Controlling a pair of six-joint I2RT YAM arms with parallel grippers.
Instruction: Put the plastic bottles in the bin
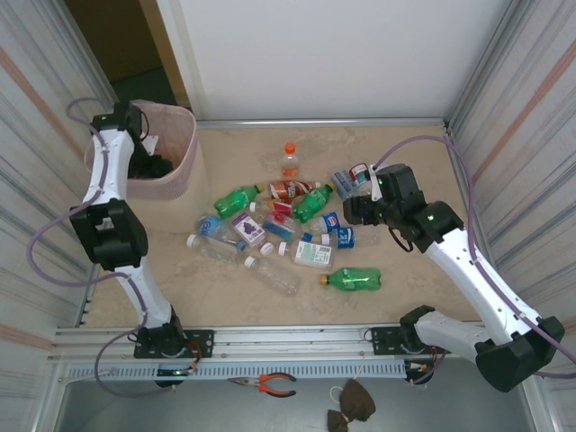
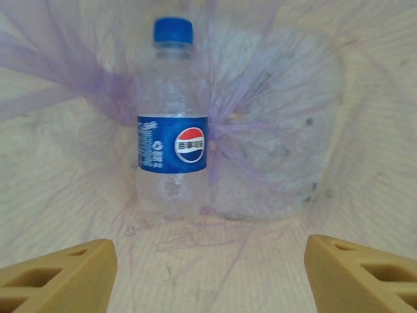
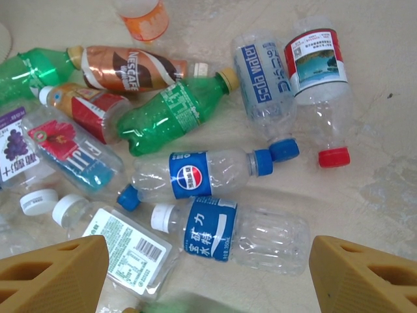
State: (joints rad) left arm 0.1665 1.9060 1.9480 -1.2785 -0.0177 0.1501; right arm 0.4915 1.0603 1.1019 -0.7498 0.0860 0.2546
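NESCAFE stands on the brown bottle [image 3: 137,68].

A robotics lab cell. Ribbed panels [image 1: 40,108] wall in the table [image 1: 225,297]; the left arm [image 1: 108,232] and right arm [image 1: 468,261] are bolted to an aluminium rail [image 1: 288,337], pliers [image 1: 267,384] lying nearby.

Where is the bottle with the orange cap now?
In the top view, the orange-capped bottle sits alone near the back wall, right of the bin and just beyond the brown Nescafe bottle.
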